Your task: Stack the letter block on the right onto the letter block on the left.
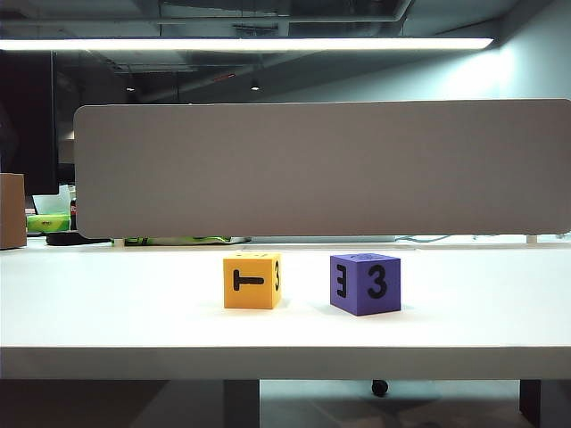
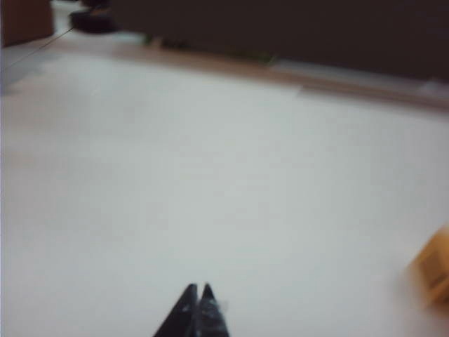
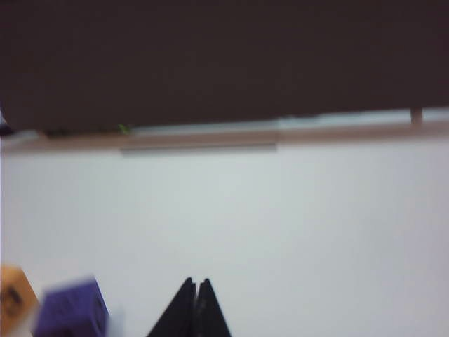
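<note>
Cubes, matte yellow (image 1: pixel 252 281) and purple (image 1: pixel 365 283), apart; left end effector (image 2: pixel 198 289), right end effector (image 3: pixel 196 282) closed, empty.

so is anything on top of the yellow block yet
No. The yellow block has a bare top and sits on the table, with the purple block apart beside it. Both grippers are off them, left and right shut. Its underside is hidden.

Yellow block (image 1: pixel 252 281) and purple block (image 1: pixel 365 283): matt (foam-like); table (image 1: pixel 107 312): smooth white, slight sheen.
</note>
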You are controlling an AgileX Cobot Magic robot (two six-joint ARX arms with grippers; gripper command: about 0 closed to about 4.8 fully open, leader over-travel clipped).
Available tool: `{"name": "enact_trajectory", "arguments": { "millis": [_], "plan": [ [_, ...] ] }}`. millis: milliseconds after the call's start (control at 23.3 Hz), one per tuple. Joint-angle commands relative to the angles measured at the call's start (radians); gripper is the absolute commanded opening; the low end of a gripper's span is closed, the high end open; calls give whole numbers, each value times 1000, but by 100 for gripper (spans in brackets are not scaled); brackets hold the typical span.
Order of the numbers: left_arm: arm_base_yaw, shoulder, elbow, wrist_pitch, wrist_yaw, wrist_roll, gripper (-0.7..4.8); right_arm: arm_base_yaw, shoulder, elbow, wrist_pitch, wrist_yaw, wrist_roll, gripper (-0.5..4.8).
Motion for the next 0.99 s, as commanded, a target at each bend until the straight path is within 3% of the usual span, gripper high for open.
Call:
{"name": "enact_trajectory", "arguments": {
  "millis": [43,172,215,387,515,687,816,988],
  "plan": [
    [1,-1,63,179,164,-130,-5,1,9,157,-105,-50,10,-6],
    [2,13,130,108,261,-151,-5,1,47,303,-327,-109,-21,-6],
    [2,44,157,47,326,-129,-5,1,98,359,-426,-172,-78,-6],
    [1,132,170,34,519,-53,-5,1,282,455,-576,-287,-189,-6],
    [1,206,171,34,595,-39,-5,6,471,523,-646,-305,-201,-6],
    [2,280,177,38,613,-35,-5,64,728,642,-673,-332,-201,-5],
    [1,319,189,55,614,-20,-5,163,948,774,-653,-285,-201,-4],
    [1,359,209,85,625,4,-5,263,1221,964,-634,-229,-204,71]
  ]
}}
